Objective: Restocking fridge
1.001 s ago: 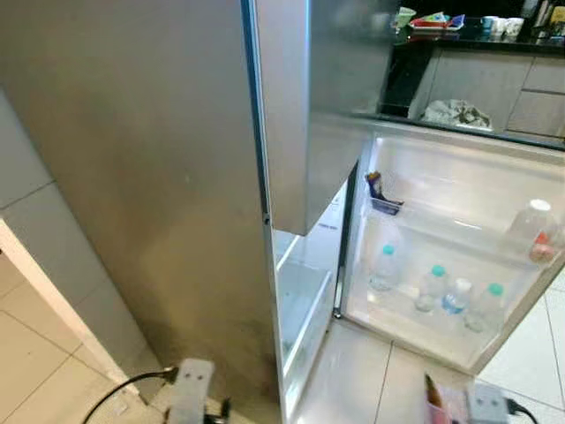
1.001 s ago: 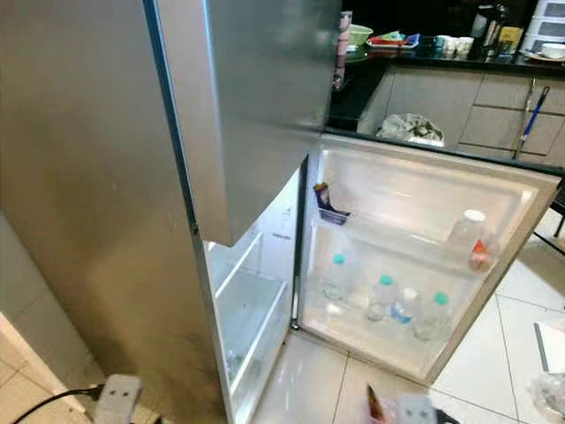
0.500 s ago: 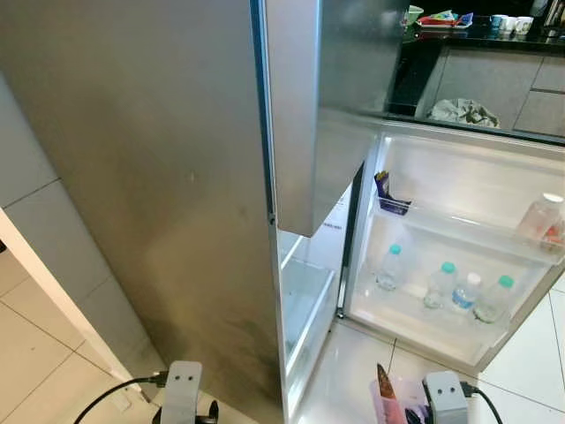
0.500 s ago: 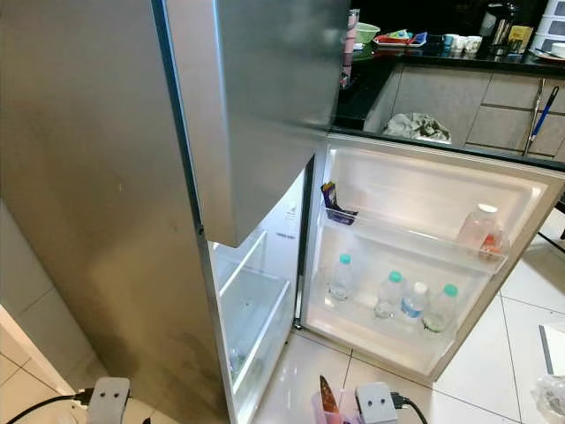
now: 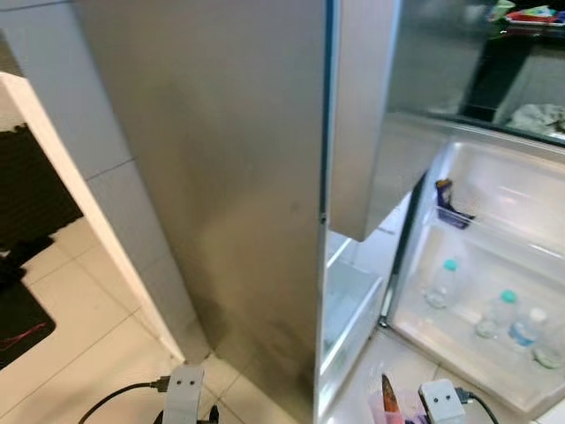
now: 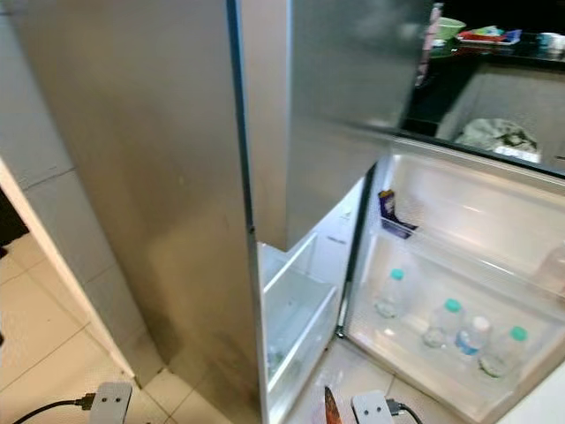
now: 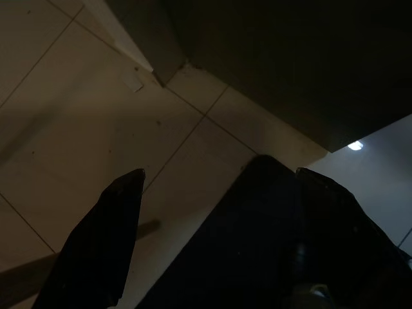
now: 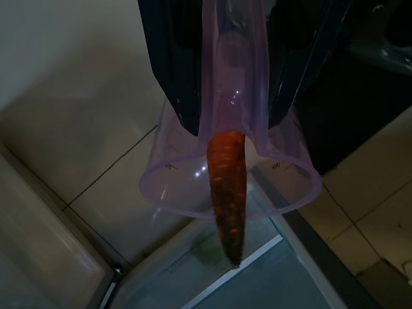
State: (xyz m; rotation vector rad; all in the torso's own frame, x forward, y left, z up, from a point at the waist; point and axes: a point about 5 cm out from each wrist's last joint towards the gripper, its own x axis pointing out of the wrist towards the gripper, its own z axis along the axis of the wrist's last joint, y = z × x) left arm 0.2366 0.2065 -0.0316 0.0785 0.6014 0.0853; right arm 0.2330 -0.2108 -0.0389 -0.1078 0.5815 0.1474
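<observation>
- Presently, fridge: tall steel body seen from its side; lower door swung wide open, upper door shut above it.
- Drawer: clear, inside the lower compartment, low down.
- Door shelves: four bottles with teal or white caps stand in a row on the bottom shelf; a small blue packet sits in the shelf above, at the hinge end.
- Right gripper: low before the open fridge, over pale floor tiles; its fingers are clamped on the handle of a clear pink cup.
- Carrot: orange, inside the cup, its pointed tip sticking out past the rim.
- Left gripper: hangs idle over the floor near the fridge's corner; fingers apart, nothing between them.
- Counter: dark, behind the door, with a green bowl and dishes; a crumpled cloth lies just below.
</observation>
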